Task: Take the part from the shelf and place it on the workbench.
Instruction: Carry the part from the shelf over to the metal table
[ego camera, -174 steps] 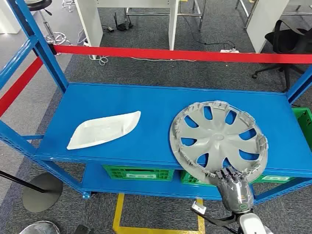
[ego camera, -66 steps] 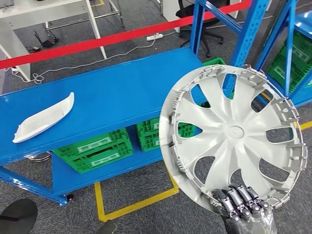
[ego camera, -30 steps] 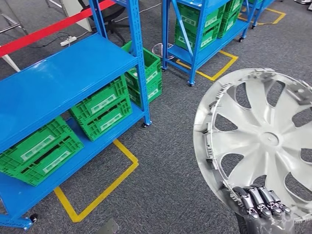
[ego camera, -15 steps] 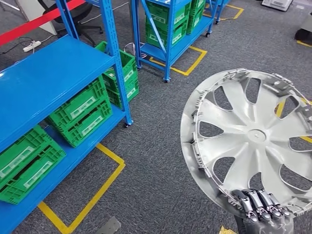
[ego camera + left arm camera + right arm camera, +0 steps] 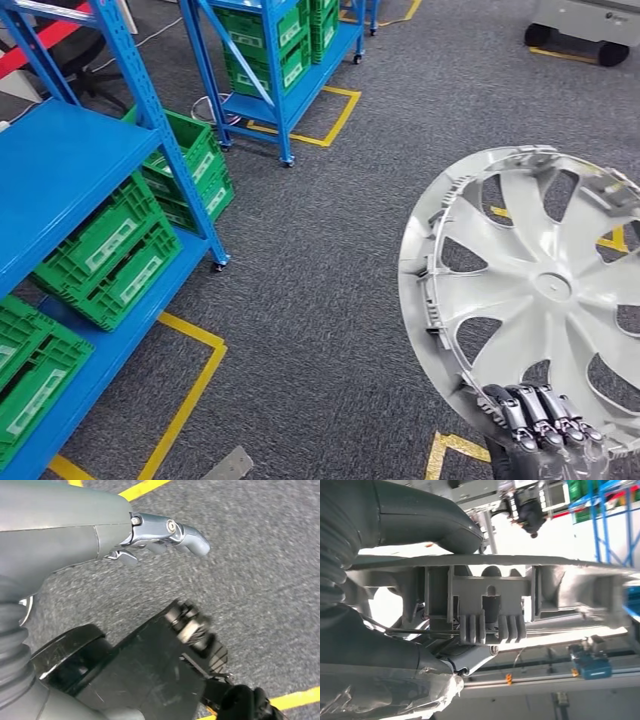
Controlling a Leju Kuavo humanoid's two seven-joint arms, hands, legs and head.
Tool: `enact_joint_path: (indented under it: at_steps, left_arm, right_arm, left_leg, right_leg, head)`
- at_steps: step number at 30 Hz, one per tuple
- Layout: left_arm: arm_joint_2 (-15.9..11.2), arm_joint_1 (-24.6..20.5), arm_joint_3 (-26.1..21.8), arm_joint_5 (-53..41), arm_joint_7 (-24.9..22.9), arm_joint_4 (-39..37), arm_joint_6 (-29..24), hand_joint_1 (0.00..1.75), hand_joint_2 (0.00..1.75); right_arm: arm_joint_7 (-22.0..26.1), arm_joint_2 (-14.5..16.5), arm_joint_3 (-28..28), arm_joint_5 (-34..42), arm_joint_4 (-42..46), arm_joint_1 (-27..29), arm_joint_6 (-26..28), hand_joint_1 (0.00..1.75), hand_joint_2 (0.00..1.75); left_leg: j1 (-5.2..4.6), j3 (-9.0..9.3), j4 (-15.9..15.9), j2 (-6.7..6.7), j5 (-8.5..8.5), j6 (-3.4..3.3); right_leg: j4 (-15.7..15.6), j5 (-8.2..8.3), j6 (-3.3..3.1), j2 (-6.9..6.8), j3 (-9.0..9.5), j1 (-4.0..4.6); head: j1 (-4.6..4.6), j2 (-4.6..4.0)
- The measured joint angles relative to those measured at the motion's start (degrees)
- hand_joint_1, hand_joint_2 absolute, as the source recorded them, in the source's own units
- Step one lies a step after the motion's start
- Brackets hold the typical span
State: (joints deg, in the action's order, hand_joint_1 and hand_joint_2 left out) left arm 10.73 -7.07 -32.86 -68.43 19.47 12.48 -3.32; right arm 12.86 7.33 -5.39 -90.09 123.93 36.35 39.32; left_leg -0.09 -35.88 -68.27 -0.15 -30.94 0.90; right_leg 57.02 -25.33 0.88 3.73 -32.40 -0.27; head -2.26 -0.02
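Now the right hand [image 5: 545, 432] grips the near rim of the silver spoked plastic wheel cover [image 5: 540, 290], which stands above it. Low at the robot's side, the left hand [image 5: 113, 535] holds nothing, fingers loosely extended over grey carpet [image 5: 324, 280].

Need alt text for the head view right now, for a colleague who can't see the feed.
The robot's right hand grips a large silver plastic hubcap by its lower rim, above grey carpet. To the left, blue metal shelving holds green plastic crates; yellow floor tape marks bays.

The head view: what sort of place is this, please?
Probably a factory or warehouse floor: blue steel shelving racks hold green plastic crates, and yellow tape lines mark bays on the grey carpet. The right hand holds a silver plastic wheel cover.
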Motion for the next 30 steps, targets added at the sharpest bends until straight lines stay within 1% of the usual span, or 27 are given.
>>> enact_joint_path:
  at_steps: [1, 2, 3, 4, 6, 7, 8, 9, 10, 11, 12, 13, 14, 15, 17, 18, 19, 21, 22, 23, 24, 25, 26, 27, 28, 29, 30]
  left_arm:
    - [0.0, -0.1, 0.0, 0.0, 0.0, 0.0, 0.0, 0.0, 1.75]
    - [0.1, -0.1, 0.0, 0.0, 0.0, 0.0, 0.0, 0.0, 1.75]
    - [0.1, -0.1, 0.0, 0.0, 0.0, 0.0, 0.0, 0.0, 1.75]
    - [0.1, -0.2, 0.1, 0.0, 0.0, 0.0, 0.0, 0.0, 1.75]
    - [0.3, -0.3, 0.1, 0.0, 0.0, 0.0, 0.0, 0.0, 1.75]
    - [0.4, -0.4, 0.1, 0.0, 0.0, 0.0, 0.0, 0.0, 1.75]
    - [0.5, -0.4, 0.2, 0.0, 0.0, 0.0, 0.0, 0.0, 1.75]
    - [0.5, -0.5, 0.3, 0.0, 0.0, 0.0, 0.0, 0.0, 1.75]
    - [0.5, -0.4, 0.3, 0.0, 0.0, 0.0, 0.0, 0.0, 1.75]
    - [0.5, -0.4, 0.4, 0.1, 0.0, 0.0, 0.0, 0.0, 1.75]
    - [0.5, -0.3, 0.4, 0.1, 0.0, 0.0, 0.0, 0.0, 1.75]
    - [0.4, -0.2, 0.4, 0.1, 0.0, 0.0, 0.0, 0.0, 1.75]
    - [0.4, -0.3, 0.4, 0.1, 0.0, 0.0, 0.0, 0.0, 1.75]
    - [0.5, -0.3, 0.5, 0.1, 0.0, 0.0, 0.0, 0.0, 1.75]
    - [0.5, -0.4, 0.5, 0.1, 0.0, 0.0, 0.0, 0.0, 1.75]
    - [0.4, -0.5, 0.5, 0.1, 0.0, 0.0, 0.0, 0.0, 1.75]
    - [0.4, -0.5, 0.5, 0.1, 0.0, 0.0, 0.0, 0.0, 1.75]
    - [0.5, -0.6, 0.5, 0.1, 0.0, 0.0, 0.0, 0.0, 1.75]
    - [0.6, -0.6, 0.6, 0.2, 0.0, 0.0, 0.0, 0.0, 1.75]
    - [0.6, -0.7, 0.7, 0.2, 0.0, 0.0, 0.0, 0.0, 1.75]
    - [0.7, -0.7, 0.8, 0.2, 0.0, 0.0, 0.0, 0.0, 1.75]
    - [0.7, -0.6, 0.8, 0.3, 0.0, 0.0, 0.0, 0.0, 1.75]
    - [0.7, -0.5, 0.9, 0.4, 0.0, 0.0, 0.0, 0.0, 1.75]
    - [0.7, -0.4, 0.9, 0.4, 0.0, 0.0, 0.0, 0.0, 1.75]
    - [0.7, -0.3, 0.9, 0.4, 0.0, 0.0, 0.0, 0.0, 1.75]
    - [0.6, -0.3, 0.9, 0.5, 0.0, 0.0, 0.0, 0.0, 1.75]
    - [0.6, -0.3, 0.9, 0.5, 0.0, 0.0, 0.0, 0.0, 1.75]
  right_arm:
    - [0.0, 0.1, 0.1, 0.0, 0.0, 0.0, 0.0, 1.75, 1.75]
    - [0.1, 0.2, 0.2, 0.1, 0.0, -0.1, 0.0, 1.75, 1.75]
    - [0.2, 0.3, 0.3, 0.1, 0.0, -0.1, 0.0, 1.75, 1.75]
    - [0.3, 0.4, 0.4, 0.2, 0.0, -0.1, 0.0, 1.75, 1.75]
    - [0.5, 0.5, 0.4, 0.2, 0.1, 0.2, 0.0, 1.75, 1.75]
    - [0.6, 0.6, 0.5, 0.2, 0.1, 0.3, 0.0, 1.75, 1.75]
    - [0.6, 0.6, 0.5, 0.2, 0.1, 0.4, 0.0, 1.75, 1.75]
    - [0.7, 0.6, 0.5, 0.1, 0.1, 0.4, 0.0, 1.75, 1.75]
    - [0.7, 0.6, 0.4, 0.1, 0.1, 0.4, 0.0, 1.75, 1.75]
    - [0.8, 0.6, 0.4, 0.1, 0.1, 0.3, 0.0, 1.75, 1.75]
    - [0.8, 0.6, 0.4, 0.1, 0.1, 0.2, 0.0, 1.75, 1.75]
    - [0.8, 0.6, 0.4, 0.1, 0.1, 0.2, 0.0, 1.75, 1.75]
    - [0.8, 0.6, 0.5, 0.0, 0.1, 0.3, 0.0, 1.75, 1.75]
    - [0.8, 0.6, 0.5, 0.0, 0.1, 0.3, 0.0, 1.75, 1.75]
    - [0.9, 0.6, 0.5, 0.0, 0.1, 0.3, 0.0, 1.75, 1.75]
    - [0.9, 0.6, 0.5, 0.0, 0.1, 0.2, 0.0, 1.75, 1.75]
    - [0.9, 0.6, 0.5, 0.0, 0.1, 0.2, 0.0, 1.75, 1.75]
    - [1.2, 0.8, 0.7, 0.0, 0.1, 0.2, 0.0, 1.75, 1.75]
    - [1.4, 0.9, 0.8, 0.0, 0.2, 0.3, 0.0, 1.75, 1.75]
    - [1.7, 1.1, 0.9, 0.0, 0.2, 0.3, 0.0, 1.75, 1.75]
    - [1.8, 1.3, 1.0, 0.0, 0.2, 0.3, 0.0, 1.75, 1.75]
    - [1.9, 1.4, 1.1, 0.0, 0.2, 0.3, 0.0, 1.75, 1.75]
    - [1.9, 1.6, 1.2, 0.0, 0.2, 0.2, 0.0, 1.75, 1.75]
    - [1.9, 1.6, 1.3, 0.0, 0.2, 0.2, 0.0, 1.75, 1.75]
    - [1.9, 1.7, 1.3, 0.0, 0.2, 0.2, 0.0, 1.75, 1.75]
    - [1.9, 1.7, 1.4, 0.0, 0.2, 0.2, 0.0, 1.75, 1.75]
    - [1.9, 1.8, 1.5, 0.0, 0.2, 0.2, 0.0, 1.75, 1.75]
  left_leg:
    - [0.18, 2.02, 3.9, -1.24, 1.96, -0.03]
    - [0.41, 3.87, 7.7, -2.55, 3.23, -0.06]
    - [0.54, 5.02, 10.1, -3.63, 3.83, -0.13]
    - [0.57, 5.48, 11.3, -4.2, 3.84, -0.28]
    - [0.45, 5.42, 11.6, -3.23, 3.88, -0.89]
    - [0.44, 5.4, 11.7, -2.57, 4.04, -1.25]
    - [0.46, 5.4, 11.9, -1.9, 4.21, -1.64]
    - [0.47, 5.4, 12.0, -1.13, 4.31, -1.95]
    - [0.35, 5.36, 12.0, -0.4, 4.33, -2.14]
    - [0.25, 5.32, 12.0, 0.42, 4.33, -2.28]
    - [0.18, 5.29, 12.0, 1.3, 4.33, -2.31]
    - [0.14, 5.28, 12.0, 2.1, 4.33, -2.32]
    - [0.12, 5.29, 12.0, 2.85, 4.32, -2.31]
    - [0.12, 5.34, 12.0, 3.51, 4.3, -2.27]
    - [-0.06, 5.52, 11.9, 4.63, 4.13, -1.97]
    - [-0.22, 5.59, 11.8, 5.07, 4.07, -1.7]
    - [-0.37, 5.63, 11.7, 5.52, 4.05, -1.42]
    - [-0.38, 5.64, 11.7, 6.4, 4.09, -0.82]
    - [-0.26, 5.57, 11.5, 6.09, 3.79, -0.48]
    - [-0.13, 5.18, 10.6, 5.03, 2.91, -0.17]
    - [-0.04, 4.27, 8.5, 3.6, 1.41, 0.07]
    - [0.04, 2.8, 5.2, 2.03, -0.53, 0.19]
    - [0.06, 0.94, 1.2, 1.09, -2.5, 0.2]
    - [0.06, -0.76, -2.4, 0.75, -3.84, 0.18]
    - [0.06, -1.8, -4.5, 0.62, -4.16, 0.13]
    - [0.06, -1.85, -4.5, 0.52, -3.3, 0.02]
    - [0.08, -0.8, -2.2, 0.24, -1.49, -0.12]
  right_leg:
    - [0.1, 0.1, 0.19, 0.77, -0.1, -0.06]
    - [0.3, 0.19, 0.43, 1.58, -0.35, -0.05]
    - [0.5, 0.33, 0.75, 2.31, -0.72, -0.08]
    - [0.6, 0.51, 1.13, 2.97, -1.13, -0.15]
    - [0.6, 0.91, 1.92, 3.98, -1.89, -0.39]
    - [1.0, 0.67, 2.22, 3.23, -2.28, -0.37]
    - [2.2, -0.16, 2.48, 1.83, -3.0, -0.29]
    - [4.8, -1.69, 2.68, 0.02, -4.27, -0.2]
    - [8.4, -3.64, 2.88, -1.79, -5.84, -0.13]
    - [12.5, -5.5, 3.07, -2.71, -7.58, -0.19]
    - [15.7, -6.72, 3.2, -3.12, -8.9, -0.26]
    - [17.1, -6.95, 3.29, -3.3, -9.28, -0.3]
    - [16.2, -6.18, 3.33, -3.46, -8.54, -0.32]
    - [13.5, -4.76, 3.33, -3.78, -6.85, -0.33]
    - [5.4, -2.02, 3.2, -6.15, -1.97, -0.24]
    - [2.7, -1.31, 2.94, -7.03, -0.36, -0.13]
    - [1.1, -1.03, 2.64, -7.62, 0.51, 0.02]
    - [1.0, -0.84, 1.77, -6.49, 0.16, 0.23]
    - [0.9, -0.67, 1.37, -5.9, 0.01, 0.2]
    - [0.7, -0.44, 0.89, -5.29, -0.1, 0.12]
    - [0.6, -0.18, 0.47, -4.67, -0.15, 0.01]
    - [0.5, 0.03, 0.14, -4.03, -0.38, -0.04]
    - [0.5, 0.21, -0.09, -3.31, -0.6, -0.03]
    - [0.5, 0.33, -0.2, -2.51, -0.79, 0.02]
    - [0.5, 0.43, -0.22, -1.66, -0.93, 0.06]
    - [0.6, 0.52, -0.17, -0.8, -1.01, 0.08]
    - [0.6, 0.62, -0.06, 0.06, -1.05, 0.06]
  head:
    - [0.0, 0.0]
    - [-0.02, 0.0]
    - [-0.03, 0.0]
    - [-0.02, 0.0]
    - [-0.02, 0.0]
    - [-0.11, 0.0]
    - [-0.31, 0.0]
    - [-0.46, 0.0]
    - [-0.65, 0.0]
    - [-0.73, 0.0]
    - [-0.73, 0.0]
    - [-0.74, 0.0]
    - [-0.74, 0.0]
    - [-0.74, 0.0]
    - [-0.73, 0.0]
    - [-0.64, 0.0]
    - [-0.6, 0.0]
    - [-0.52, 0.0]
    - [-0.52, 0.0]
    - [-0.46, 0.0]
    - [-0.39, 0.0]
    - [-0.31, 0.0]
    - [-0.27, 0.0]
    - [-0.26, 0.0]
    - [-0.25, 0.0]
    - [-0.26, 0.0]
    - [-0.26, 0.0]
